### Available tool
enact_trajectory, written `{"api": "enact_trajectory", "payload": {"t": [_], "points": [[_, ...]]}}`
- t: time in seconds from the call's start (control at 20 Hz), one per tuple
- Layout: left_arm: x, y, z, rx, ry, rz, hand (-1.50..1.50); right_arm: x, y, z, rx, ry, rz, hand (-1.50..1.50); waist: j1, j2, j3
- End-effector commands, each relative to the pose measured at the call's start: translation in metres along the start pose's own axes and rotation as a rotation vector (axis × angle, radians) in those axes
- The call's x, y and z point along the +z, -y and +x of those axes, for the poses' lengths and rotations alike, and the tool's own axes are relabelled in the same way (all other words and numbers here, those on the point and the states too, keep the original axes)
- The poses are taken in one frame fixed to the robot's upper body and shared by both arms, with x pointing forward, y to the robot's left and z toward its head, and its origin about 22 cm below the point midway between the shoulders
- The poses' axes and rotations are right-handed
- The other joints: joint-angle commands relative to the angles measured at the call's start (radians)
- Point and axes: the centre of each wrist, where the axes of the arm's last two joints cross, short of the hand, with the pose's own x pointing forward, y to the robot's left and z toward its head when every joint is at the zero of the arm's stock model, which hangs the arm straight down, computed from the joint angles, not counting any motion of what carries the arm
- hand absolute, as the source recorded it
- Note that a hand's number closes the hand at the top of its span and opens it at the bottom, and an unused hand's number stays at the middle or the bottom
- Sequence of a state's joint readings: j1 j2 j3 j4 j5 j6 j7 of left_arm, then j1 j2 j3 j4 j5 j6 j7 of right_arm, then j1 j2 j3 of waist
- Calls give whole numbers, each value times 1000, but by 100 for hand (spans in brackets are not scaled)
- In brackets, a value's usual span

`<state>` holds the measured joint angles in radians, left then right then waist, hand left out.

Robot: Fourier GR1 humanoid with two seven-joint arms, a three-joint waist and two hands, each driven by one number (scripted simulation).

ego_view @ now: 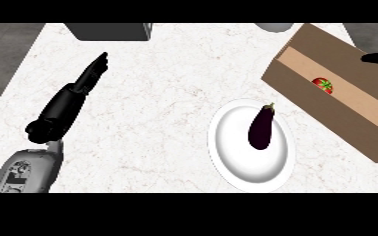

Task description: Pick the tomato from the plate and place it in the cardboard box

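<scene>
Left hand [81, 87]: mine, fingers straight, holding nothing. Plate [235, 155]: one eggplant [260, 127]. Cardboard box [295, 82]: tomato [322, 85] inside. Right hand [369, 58]: fingers unreadable.

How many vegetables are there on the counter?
2: a tomato lies inside the cardboard box at right, and an eggplant lies on the white plate. The box walls may hide more.

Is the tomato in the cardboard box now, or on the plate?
In the box. The tomato lies on the floor of the cardboard box; the plate carries only an eggplant.
</scene>
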<state>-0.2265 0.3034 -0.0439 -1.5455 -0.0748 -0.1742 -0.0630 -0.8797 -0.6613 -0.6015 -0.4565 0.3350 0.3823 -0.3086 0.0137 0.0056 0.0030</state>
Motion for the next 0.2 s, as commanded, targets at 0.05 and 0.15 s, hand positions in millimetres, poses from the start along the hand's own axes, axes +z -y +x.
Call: {"api": "enact_trajectory", "payload": {"t": [0.05,0.15], "points": [[0,4,2,0,6,-20,0,8,30,1,-191,-26,-155,-150,23,10,0],[-12,18,-10,8,6,-1,0,25,39,-19,-182,-5,-192,-150,9,13,0]]}}
